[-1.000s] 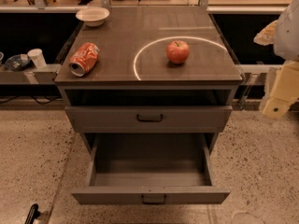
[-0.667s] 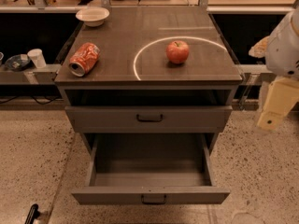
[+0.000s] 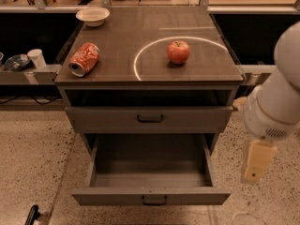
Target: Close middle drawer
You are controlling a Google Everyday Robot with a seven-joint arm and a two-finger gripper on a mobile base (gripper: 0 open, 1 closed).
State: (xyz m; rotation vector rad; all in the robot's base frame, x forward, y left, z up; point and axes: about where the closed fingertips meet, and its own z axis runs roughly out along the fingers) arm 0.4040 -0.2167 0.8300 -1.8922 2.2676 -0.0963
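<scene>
The middle drawer (image 3: 150,196) is a wide grey box pulled far out of the cabinet. Its inside is empty, and its front carries a small dark loop handle (image 3: 153,200). Above it, the uppermost grey drawer front (image 3: 150,118) sits nearly flush, with a dark gap under the tabletop. The lowest drawer is hidden beneath the open one. My gripper (image 3: 255,165) hangs as a cream piece below the white arm (image 3: 276,102). It is to the right of the cabinet, level with the open drawer's right side and apart from it.
On the cabinet top (image 3: 117,36) stand a red apple (image 3: 178,51) inside a white ring, a red soda can (image 3: 84,59) lying on its side, and a white bowl (image 3: 93,16). A shelf at the left holds a cup (image 3: 35,57). The floor is speckled.
My arm has come down and leftward from the right edge, so the gripper now hangs lower, beside the open drawer. The drawers and the tabletop objects have not moved.
</scene>
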